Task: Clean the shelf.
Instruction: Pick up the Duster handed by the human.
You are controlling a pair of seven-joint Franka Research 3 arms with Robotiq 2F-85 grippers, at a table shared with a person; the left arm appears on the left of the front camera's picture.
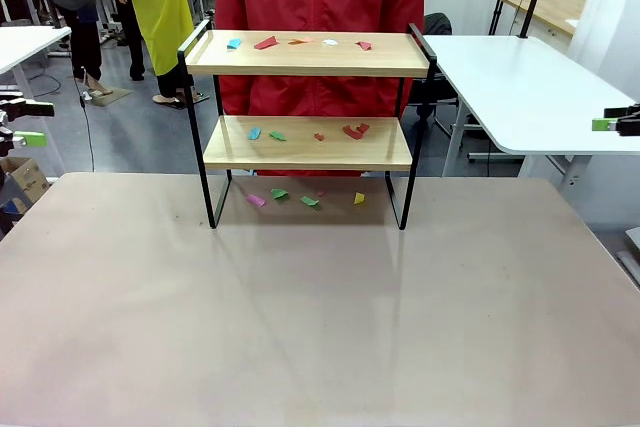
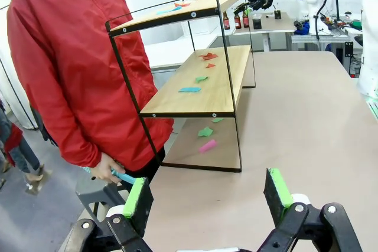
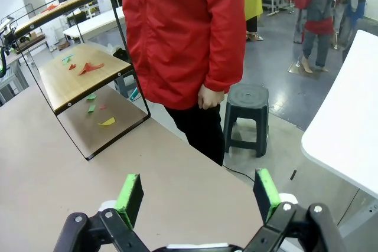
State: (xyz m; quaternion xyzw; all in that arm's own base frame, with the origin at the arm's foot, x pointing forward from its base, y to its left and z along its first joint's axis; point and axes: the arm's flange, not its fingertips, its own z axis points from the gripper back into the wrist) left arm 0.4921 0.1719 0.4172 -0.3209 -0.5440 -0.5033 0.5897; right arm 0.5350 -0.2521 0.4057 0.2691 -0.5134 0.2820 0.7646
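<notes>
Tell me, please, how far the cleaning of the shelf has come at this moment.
Done: nothing that shows. Coloured paper scraps lie on the shelf, on its top board and lower board, and on the table beneath. In hand: nothing; the left gripper and right gripper are open and empty, away from the shelf. Left: clearing every scrap from both boards.

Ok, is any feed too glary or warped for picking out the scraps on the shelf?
Front view: sharp, evenly lit, just a soft sheen on the table in front of the shelf; scraps small but clear. Left wrist view: wide-angle bowing of the shelf, scraps legible. Right wrist view: shelf squeezed into the upper-left corner, upper scraps hard to see.
</notes>
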